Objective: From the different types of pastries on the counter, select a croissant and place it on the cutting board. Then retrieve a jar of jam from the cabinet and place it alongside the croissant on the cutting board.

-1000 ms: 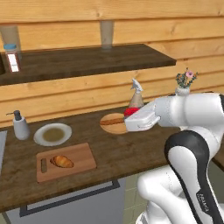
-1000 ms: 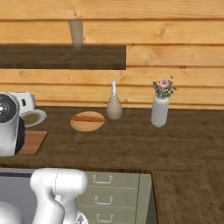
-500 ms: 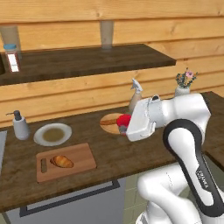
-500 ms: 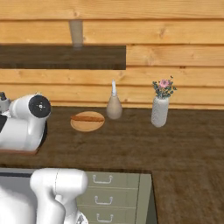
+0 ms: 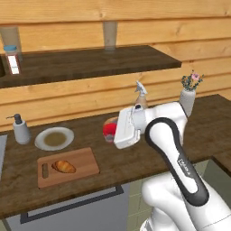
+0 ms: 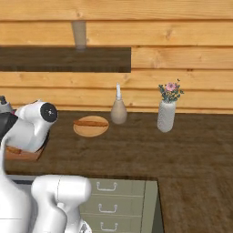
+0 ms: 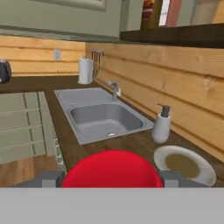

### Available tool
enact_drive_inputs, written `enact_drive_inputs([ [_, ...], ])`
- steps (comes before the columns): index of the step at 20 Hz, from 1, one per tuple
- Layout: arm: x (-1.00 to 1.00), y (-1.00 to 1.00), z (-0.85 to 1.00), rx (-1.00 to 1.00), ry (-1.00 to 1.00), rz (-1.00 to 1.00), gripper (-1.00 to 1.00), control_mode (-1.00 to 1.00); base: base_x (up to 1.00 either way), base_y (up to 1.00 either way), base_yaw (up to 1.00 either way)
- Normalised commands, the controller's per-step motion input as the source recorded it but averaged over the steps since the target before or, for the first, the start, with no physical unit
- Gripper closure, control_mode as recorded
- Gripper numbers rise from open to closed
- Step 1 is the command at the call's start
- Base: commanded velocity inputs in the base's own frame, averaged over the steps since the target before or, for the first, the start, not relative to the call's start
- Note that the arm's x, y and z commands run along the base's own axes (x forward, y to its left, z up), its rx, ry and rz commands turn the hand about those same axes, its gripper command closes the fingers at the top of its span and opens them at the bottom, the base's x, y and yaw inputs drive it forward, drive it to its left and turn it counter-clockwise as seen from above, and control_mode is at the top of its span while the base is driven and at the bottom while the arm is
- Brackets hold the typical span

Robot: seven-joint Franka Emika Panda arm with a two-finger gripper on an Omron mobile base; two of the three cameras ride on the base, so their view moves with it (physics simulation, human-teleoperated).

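Since half a second ago your gripper point(image 5: 107, 133) has swung further left over the long dark brown wood-grain counter point(image 5: 135, 160), toward the rectangular light brown wooden cutting board point(image 5: 81, 163). It is clamped on the tiny squat red jar of jam point(image 5: 108, 131), whose red lid point(image 7: 113, 169) sits between the fingertips. The small golden-brown croissant point(image 5: 64, 167) lies on the board. A white round plate point(image 5: 54, 138) and grey soap dispenser point(image 5: 20, 129) stand beyond; the steel sink point(image 7: 101, 116) lies further left.
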Motion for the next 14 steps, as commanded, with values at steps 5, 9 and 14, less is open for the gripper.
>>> enact_drive_inputs([
  [5,0.90,0.31,-0.66,0.03,0.04,0.07,1.00,-1.00,0.00,0.00,0.00],
  [9,0.55,0.28,-0.76,0.02,0.00,0.08,1.00,-1.00,0.00,0.00,0.00],
  [14,0.17,0.15,-0.35,0.06,0.00,0.13,1.00,-1.00,0.00,0.00,0.00],
])
